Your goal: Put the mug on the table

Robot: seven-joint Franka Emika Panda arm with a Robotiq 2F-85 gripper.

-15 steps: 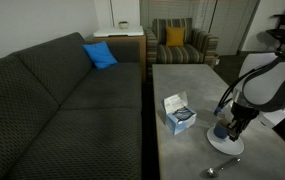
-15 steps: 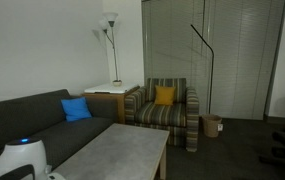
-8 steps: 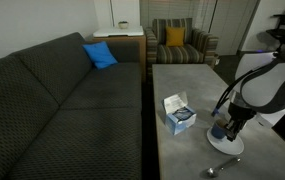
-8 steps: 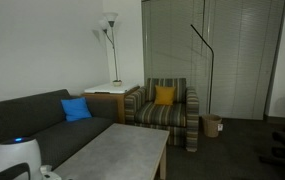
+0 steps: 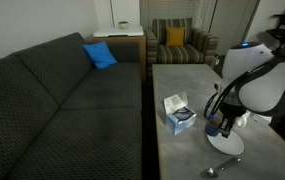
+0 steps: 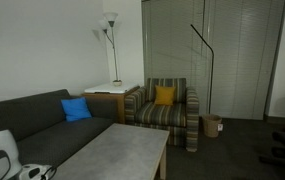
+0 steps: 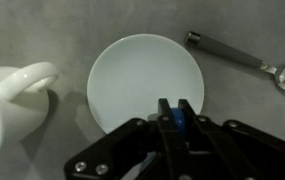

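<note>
My gripper (image 7: 174, 105) is shut on a small piece of the dark blue mug (image 7: 183, 119), which shows between the two fingers in the wrist view. Below it lies the white round plate (image 7: 142, 80) on the mottled grey table (image 7: 42, 30). In an exterior view the gripper (image 5: 218, 124) holds the mug (image 5: 214, 129) just above the plate (image 5: 226, 144), near the front end of the long table (image 5: 182, 75). Most of the mug is hidden by the gripper body.
A white cup (image 7: 7, 100) stands left of the plate and a spoon (image 7: 247, 60) lies to its upper right. A tissue box (image 5: 178, 113) sits mid-table. A dark sofa (image 5: 52, 100) runs along the table, and a striped armchair (image 5: 177, 42) stands at the far end.
The arm has risen and shifted a little toward the tissue box, taking the mug up off the plate. The gripper has stayed shut throughout.
</note>
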